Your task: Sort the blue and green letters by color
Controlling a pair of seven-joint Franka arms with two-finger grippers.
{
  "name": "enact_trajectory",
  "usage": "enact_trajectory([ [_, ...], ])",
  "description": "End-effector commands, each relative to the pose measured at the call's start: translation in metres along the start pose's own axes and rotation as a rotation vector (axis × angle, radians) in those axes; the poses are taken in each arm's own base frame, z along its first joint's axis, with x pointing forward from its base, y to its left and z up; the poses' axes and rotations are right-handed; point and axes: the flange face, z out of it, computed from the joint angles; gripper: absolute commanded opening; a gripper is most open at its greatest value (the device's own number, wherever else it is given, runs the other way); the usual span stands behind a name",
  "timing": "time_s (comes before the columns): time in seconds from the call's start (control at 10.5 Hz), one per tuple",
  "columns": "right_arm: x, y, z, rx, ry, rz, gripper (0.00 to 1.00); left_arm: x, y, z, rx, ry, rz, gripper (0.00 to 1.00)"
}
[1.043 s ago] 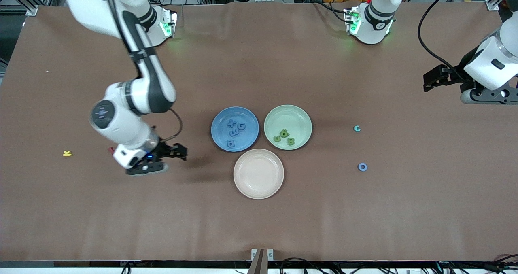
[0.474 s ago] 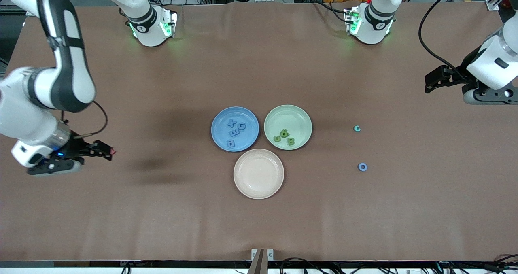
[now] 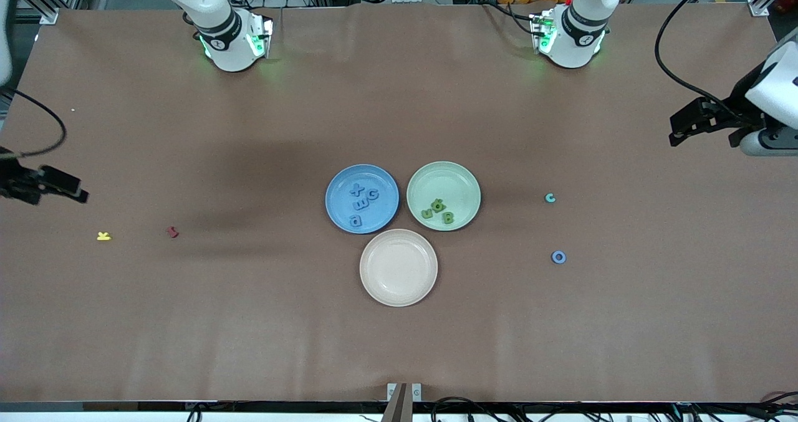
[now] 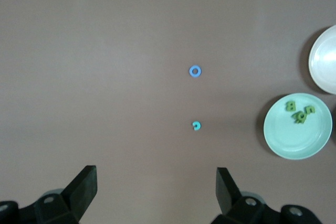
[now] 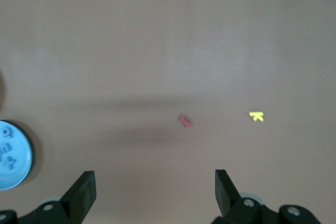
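Front view: chunky blue letters [image 3: 363, 201] on glossy round blue plate [image 3: 340, 185]; left gripper [image 4: 156, 182] and right gripper [image 5: 155, 183] fingers released.

Both hands hang empty with fingers spread: right hand [image 3: 62, 188], left hand [image 3: 689, 123], seemingly high.

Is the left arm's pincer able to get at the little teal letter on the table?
Probably yes. The left pincer hangs open over the left arm's end of the table, and the teal letter lies alone on the bare cloth beside the green plate, with nothing over it.
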Motion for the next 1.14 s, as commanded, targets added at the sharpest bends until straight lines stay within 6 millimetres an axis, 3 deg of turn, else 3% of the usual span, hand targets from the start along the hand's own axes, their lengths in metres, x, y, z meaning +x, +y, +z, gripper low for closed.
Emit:
enact_trajectory([
  [0.0,-0.022,-0.003,-0.062,-0.01,0.016,0.03,1.0,0.011,0.003,-0.009,0.011,0.083,0.009,1.0],
  [0.28,-0.045,-0.038,-0.093,-0.01,0.007,0.089,1.0,0.017,0.002,0.001,0.008,0.074,0.008,1.0],
  [0.38,-0.048,-0.055,-0.09,-0.047,0.001,0.09,1.0,0.018,0.0,0.002,0.008,0.07,0.008,1.0],
  [0.66,-0.057,-0.057,-0.061,-0.046,-0.032,0.084,1.0,0.019,0.003,0.006,0.01,0.065,0.022,1.0],
  [1.04,-0.051,-0.058,-0.055,-0.051,-0.034,0.081,1.0,0.019,0.001,0.006,0.008,0.065,0.01,1.0],
])
